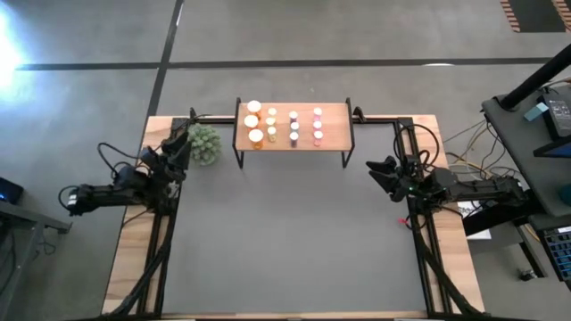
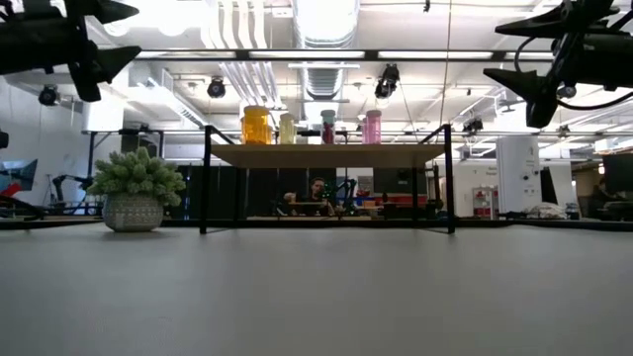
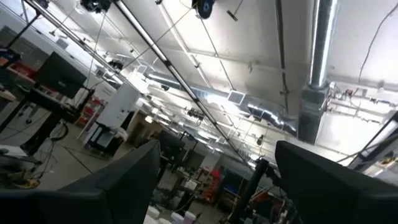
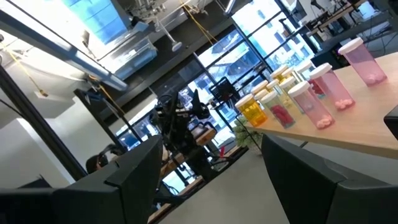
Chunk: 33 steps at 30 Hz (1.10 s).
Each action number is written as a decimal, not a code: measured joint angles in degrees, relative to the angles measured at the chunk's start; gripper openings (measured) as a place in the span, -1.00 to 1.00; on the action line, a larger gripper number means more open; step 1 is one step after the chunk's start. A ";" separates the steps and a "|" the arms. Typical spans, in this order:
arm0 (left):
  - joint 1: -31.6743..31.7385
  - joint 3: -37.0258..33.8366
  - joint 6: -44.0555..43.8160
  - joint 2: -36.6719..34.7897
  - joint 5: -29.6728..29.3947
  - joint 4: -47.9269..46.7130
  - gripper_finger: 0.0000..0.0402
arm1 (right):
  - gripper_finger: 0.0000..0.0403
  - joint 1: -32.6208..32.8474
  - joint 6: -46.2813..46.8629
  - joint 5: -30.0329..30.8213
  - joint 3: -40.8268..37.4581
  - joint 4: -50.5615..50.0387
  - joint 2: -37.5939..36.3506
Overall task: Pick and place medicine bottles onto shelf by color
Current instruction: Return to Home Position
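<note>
The shelf (image 1: pixel 335 134) stands at the table's far edge on thin black legs. Medicine bottles with white caps stand upright on it in four rows by colour: orange (image 1: pixel 255 122), yellowish (image 1: pixel 271 123), dark (image 1: pixel 293 125) and pink (image 1: pixel 318 125). The low view shows them as orange (image 2: pixel 256 125), yellowish (image 2: pixel 287 128), dark red (image 2: pixel 328 127) and pink (image 2: pixel 372 126). My left gripper (image 1: pixel 183 143) hangs open and raised at the table's left side, beside the plant. My right gripper (image 1: pixel 379 169) hangs open and raised at the right side, with the shelf (image 4: pixel 348 134) and pink bottles (image 4: pixel 329 93) ahead of it.
A green bushy plant in a pot (image 1: pixel 204 144) stands on the table left of the shelf, close to my left gripper. Black frame rails (image 1: pixel 419 259) run along both table sides. The grey table top (image 1: pixel 294 232) stretches in front of the shelf. A desk with equipment (image 1: pixel 535 125) stands beyond the right edge.
</note>
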 joint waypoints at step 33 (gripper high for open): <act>0.04 0.00 0.00 1.14 0.01 0.21 0.51 | 0.32 -0.02 0.00 0.00 0.00 -0.04 0.63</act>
